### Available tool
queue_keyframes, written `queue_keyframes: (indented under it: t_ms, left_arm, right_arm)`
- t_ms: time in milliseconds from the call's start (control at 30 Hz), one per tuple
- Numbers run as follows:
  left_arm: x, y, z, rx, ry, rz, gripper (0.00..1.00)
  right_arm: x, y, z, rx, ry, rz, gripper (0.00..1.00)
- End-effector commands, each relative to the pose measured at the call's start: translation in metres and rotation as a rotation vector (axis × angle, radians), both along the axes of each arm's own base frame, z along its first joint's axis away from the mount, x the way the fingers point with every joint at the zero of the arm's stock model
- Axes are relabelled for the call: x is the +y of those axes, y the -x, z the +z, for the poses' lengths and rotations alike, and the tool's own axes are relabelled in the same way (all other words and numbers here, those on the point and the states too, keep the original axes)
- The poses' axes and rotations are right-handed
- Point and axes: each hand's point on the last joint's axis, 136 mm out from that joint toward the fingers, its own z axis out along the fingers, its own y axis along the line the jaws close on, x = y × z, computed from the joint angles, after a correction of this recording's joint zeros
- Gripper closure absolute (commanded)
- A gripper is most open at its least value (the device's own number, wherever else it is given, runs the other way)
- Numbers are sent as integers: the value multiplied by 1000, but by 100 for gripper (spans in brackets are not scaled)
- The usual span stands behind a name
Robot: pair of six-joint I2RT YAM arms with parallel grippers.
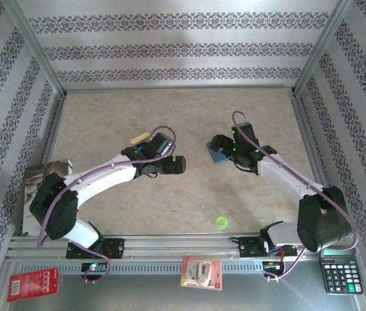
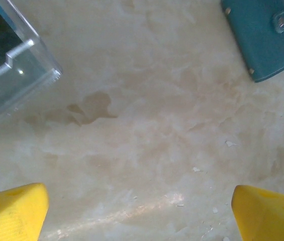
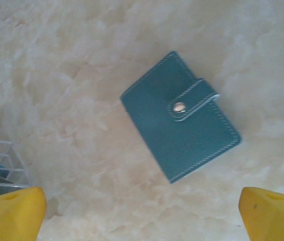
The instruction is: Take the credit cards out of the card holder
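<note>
The card holder [image 3: 179, 116] is a slate-blue wallet lying flat and closed on the beige table, its side tab snapped down with a silver stud. It also sits at the upper right corner of the left wrist view [image 2: 262, 35], and peeks out beside the right wrist in the top view [image 1: 217, 156]. The credit cards are hidden. My right gripper [image 3: 142, 216] hovers over the table just short of the holder, open, with nothing between its yellow fingertips [image 3: 11, 213]. My left gripper [image 2: 139, 216] is open over bare table to the left of the holder, its yellow fingertips [image 2: 13, 211] wide apart.
A clear plastic box [image 2: 11, 70] lies left of the left gripper. A black calculator [image 1: 340, 274] and red-and-white packets [image 1: 32, 284] [image 1: 201, 272] lie in front of the rail. A booklet [image 1: 40, 178] rests at the left wall.
</note>
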Motion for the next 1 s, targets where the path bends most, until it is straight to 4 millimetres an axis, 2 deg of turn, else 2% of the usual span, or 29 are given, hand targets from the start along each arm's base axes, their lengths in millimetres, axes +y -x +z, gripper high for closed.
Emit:
queue_keyframes:
  t_ms: [0,167,333,500,600,767,900,967]
  left_arm:
    - [-8,-3,-11,14,19,29,7]
    - [0,-8,-30,35,-42,46,7]
    - [22,-29,-47,31,-108,107,7]
    - [35,-51,-53,6,-166,124,7]
    - [49,-65,-58,6,-205,155,7]
    - [69,-86,-54,-37,-270,189,5]
    - [85,-100,-57,-43,-278,229,4]
    - [86,-107,-58,-46,-247,232,4]
  right_arm:
    - [-4,7,-6,27,25,25,2]
    - [-6,3,-6,30,28,20,2]
    - [1,-1,-8,31,3,33,2]
    - [4,-8,-9,40,6,40,2]
    - [7,-11,-11,48,0,46,2]
    - [10,-18,-12,47,12,55,2]
    - [12,-23,-15,58,55,85,2]
    - [14,-25,-19,68,89,109,2]
